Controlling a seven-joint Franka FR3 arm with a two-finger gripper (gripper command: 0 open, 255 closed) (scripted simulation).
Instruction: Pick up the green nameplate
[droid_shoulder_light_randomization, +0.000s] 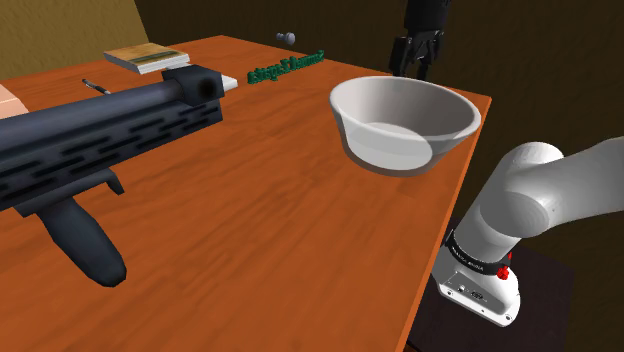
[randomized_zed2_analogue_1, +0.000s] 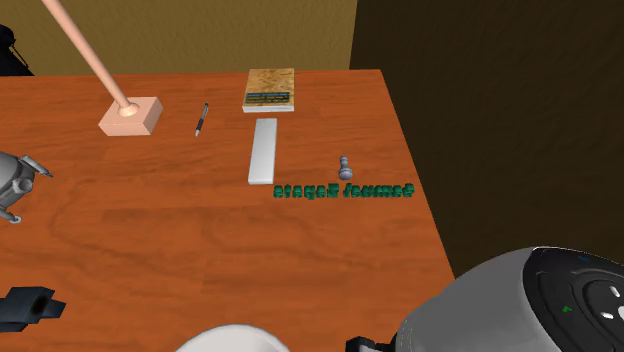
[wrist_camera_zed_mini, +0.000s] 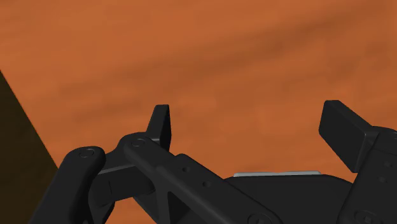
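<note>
Hovers with end effector (wrist_camera_zed_mini: 252, 124) spread wide above orange-brown bench (wrist_camera_zed_mini: 222, 51), pinching nothing. Hovers apart from green nameplate (randomized_zed2_analogue_1: 343, 189), which is on bench just beside small grey pawn (randomized_zed2_analogue_1: 345, 166).

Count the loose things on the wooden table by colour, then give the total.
Green: 1, the nameplate
White: 2, the bowl and the flat bar
Grey: 2, the small pawn-shaped piece and an object cut off at the edge
Pink: 1, the block with a rod
Dark: 2, the gun-shaped tool and the pen
Tan: 1, the book
Total: 9
</note>
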